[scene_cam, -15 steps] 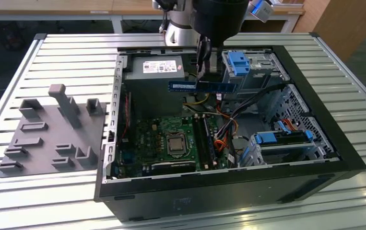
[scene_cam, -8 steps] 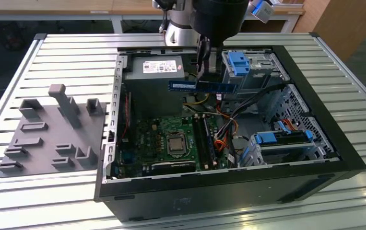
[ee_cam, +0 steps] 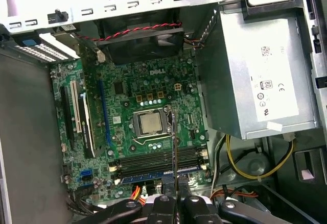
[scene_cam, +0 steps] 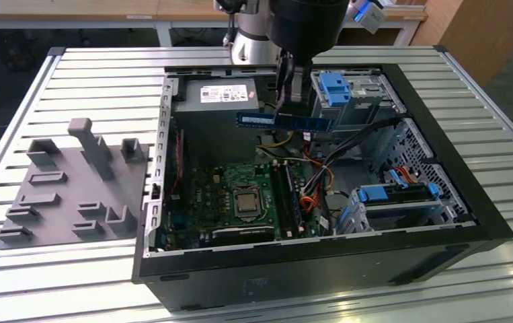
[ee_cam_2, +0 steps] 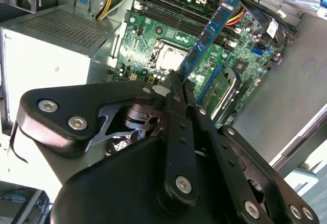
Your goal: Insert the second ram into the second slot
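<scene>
The pincer point(scene_cam: 288, 108) is clenched mid-length on the second ram point(scene_cam: 314, 124) just beneath it (probably light, stiff, brittle; grip its edges).

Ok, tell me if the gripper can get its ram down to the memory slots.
Probably yes: the gripper holds the second ram above the open case, with nothing seen between it and the memory slots.

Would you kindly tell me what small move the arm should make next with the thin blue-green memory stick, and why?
Probably a wrist turn before any lowering: the gripper holds the thin blue-green memory stick above the black computer case, and in the first wrist view it lies crosswise to the long black memory slots.
</scene>
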You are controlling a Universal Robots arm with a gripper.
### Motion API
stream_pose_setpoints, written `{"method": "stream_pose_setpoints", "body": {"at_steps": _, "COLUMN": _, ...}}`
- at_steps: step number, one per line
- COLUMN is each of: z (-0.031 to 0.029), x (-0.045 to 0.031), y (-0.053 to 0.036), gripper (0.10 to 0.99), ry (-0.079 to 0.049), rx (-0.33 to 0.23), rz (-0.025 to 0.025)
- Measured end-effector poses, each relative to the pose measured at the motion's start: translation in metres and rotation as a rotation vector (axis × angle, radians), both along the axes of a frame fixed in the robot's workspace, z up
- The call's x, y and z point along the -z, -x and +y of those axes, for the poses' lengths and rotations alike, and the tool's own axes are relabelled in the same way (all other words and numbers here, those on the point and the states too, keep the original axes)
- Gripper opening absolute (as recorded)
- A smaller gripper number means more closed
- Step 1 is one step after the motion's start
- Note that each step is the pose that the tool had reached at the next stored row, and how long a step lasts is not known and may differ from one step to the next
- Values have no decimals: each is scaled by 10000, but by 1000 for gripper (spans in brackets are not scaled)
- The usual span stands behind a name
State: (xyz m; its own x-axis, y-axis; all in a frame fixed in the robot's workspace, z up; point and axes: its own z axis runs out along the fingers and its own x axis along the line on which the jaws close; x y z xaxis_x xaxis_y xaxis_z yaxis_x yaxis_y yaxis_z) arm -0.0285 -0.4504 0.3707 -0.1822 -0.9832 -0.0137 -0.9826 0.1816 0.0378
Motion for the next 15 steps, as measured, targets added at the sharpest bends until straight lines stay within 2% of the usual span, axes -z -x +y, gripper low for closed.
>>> {"method": "stream_pose_setpoints", "body": {"at_steps": 8, "z": 0, "x": 0, "y": 0, "gripper": 137, "ry": 0, "rx": 359, "rz": 0}}
{"method": "stream_pose_setpoints", "body": {"at_steps": 15, "z": 0, "x": 0, "y": 0, "gripper": 137, "ry": 2, "rx": 1043, "rz": 0}}
